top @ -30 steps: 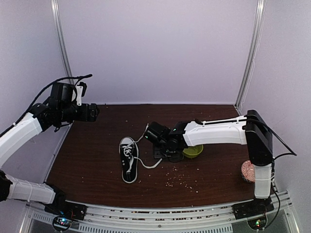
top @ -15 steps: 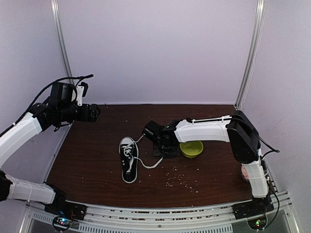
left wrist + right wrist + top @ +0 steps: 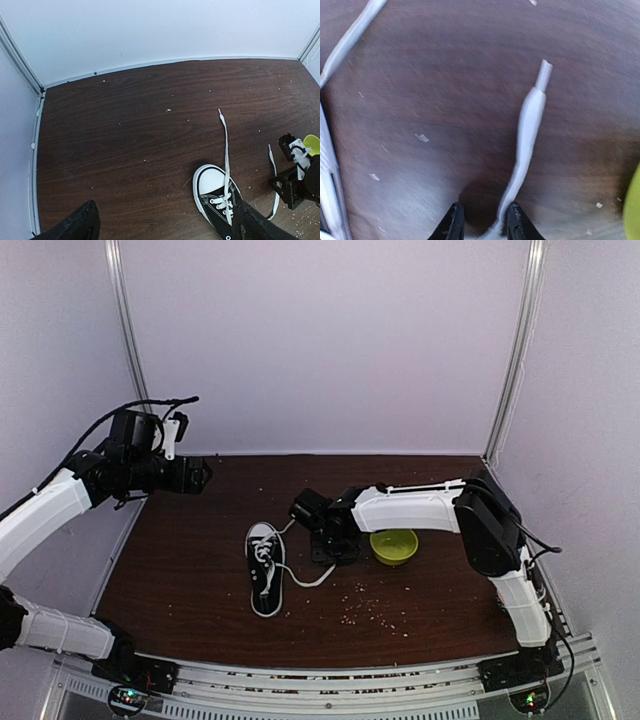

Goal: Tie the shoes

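**Item 1, sneaker (image 3: pixel 265 568).** It is lying sole down on the table (image 3: pixel 180 570), left of centre, with its white toe cap pointing away from my bases. Its laces are trailing loose, so no knot is begun.

**Item 2, lace end (image 3: pixel 530 115).** It is lying flat on the wood, out to the side of the shoe toward the green bowl (image 3: pixel 394 545). I am judging it the easy end to take, since it is free and clear of the shoe.

**Item 3, my right claw (image 3: pixel 482 225).** It is hanging low over the wood between sneaker and bowl. My fingers (image 3: pixel 454 222) are standing a narrow gap apart, and the lace is running between them, against one side. I cannot tell whether I am pinching it.

**Item 4, other lace (image 3: pixel 223 145).** It is stretching straight out beyond the toe cap, touched by nothing.

**Item 5, my left claw (image 3: pixel 165 210).** It is released, spread wide and grasping nothing. It is hovering high at the table's far left and looking down on the sneaker. I judge it is keeping out of the way, ready for that second lace.

**Item 6, crumbs (image 3: pixel 375 612).** They are lying scattered on the wood nearer my bases.
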Robot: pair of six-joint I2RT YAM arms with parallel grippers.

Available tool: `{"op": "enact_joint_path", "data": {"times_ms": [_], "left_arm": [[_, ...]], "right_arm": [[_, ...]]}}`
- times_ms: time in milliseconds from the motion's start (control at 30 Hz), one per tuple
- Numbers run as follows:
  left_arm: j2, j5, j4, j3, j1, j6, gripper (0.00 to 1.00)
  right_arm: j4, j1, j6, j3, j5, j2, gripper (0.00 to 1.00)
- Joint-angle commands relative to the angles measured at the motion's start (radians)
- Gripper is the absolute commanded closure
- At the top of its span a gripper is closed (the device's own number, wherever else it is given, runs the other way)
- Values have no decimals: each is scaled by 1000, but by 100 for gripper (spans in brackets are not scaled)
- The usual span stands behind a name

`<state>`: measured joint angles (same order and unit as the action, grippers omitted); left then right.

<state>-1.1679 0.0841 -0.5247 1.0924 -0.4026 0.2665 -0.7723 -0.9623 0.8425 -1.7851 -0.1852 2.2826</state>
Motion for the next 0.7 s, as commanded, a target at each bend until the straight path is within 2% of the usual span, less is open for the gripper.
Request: {"op": "enact_joint_path", "data": {"times_ms": [0, 133, 333, 433, 667], "left_arm": [[11, 3, 16, 38, 2, -21, 6], [9, 28, 10, 39, 3, -27, 6], [-19, 1, 14, 32, 2, -26, 6], [-38, -63, 28, 31, -3, -26, 7], [-170, -150, 31, 39, -77, 16, 18]], "right_arm": [[-63, 5, 7, -54, 52, 96, 70], [-62, 6, 15, -46, 20, 76, 78], [-40, 8, 37, 52, -30, -6, 100], [4, 8, 41, 139, -69, -92, 100], [222, 1, 9, 439, -58, -371, 100]]}}
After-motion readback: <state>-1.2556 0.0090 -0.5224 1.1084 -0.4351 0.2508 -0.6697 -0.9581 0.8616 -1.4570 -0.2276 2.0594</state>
